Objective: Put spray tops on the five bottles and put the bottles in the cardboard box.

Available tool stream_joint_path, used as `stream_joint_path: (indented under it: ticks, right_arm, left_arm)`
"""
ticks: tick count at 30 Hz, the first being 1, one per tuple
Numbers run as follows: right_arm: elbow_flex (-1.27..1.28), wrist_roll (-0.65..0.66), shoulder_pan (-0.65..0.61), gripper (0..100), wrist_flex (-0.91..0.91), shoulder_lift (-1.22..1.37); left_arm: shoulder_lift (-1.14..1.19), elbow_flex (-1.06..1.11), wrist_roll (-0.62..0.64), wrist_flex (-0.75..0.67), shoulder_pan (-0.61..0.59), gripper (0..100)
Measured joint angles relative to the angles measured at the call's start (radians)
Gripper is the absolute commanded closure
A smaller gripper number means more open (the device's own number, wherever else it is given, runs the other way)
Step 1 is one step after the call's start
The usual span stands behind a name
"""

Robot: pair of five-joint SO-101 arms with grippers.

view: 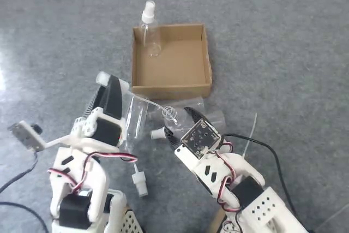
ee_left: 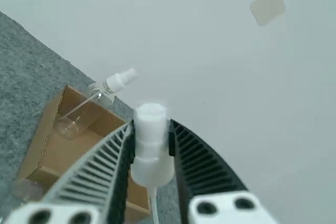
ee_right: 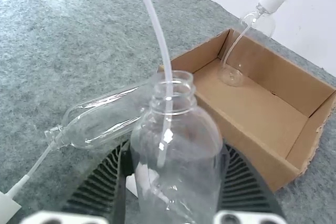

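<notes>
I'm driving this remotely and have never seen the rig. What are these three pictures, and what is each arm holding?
Two small robot arms sit side by side at a table. The high view looks down on both; each wrist view rides on one arm's wrist. The left gripper is shut on a spray top, whose tube dips into the neck of a clear bottle held by the right gripper. One capped bottle stands in the cardboard box. On the table lie other bottles and spare spray tops.
</notes>
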Motion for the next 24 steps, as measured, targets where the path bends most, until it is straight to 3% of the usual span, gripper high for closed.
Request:
stream_joint_path:
  ticks: [8,24]
  right_arm:
    - [0.000,0.000,0.000,88.7,0.000,0.000]
    - [0.000,0.003,0.000,88.7,0.000,0.002]
  left_arm:
    - [0.000,0.011,-0.028,0.038,0.064,99]
    - [0.000,0.031,-0.035,0.071,0.068,99]
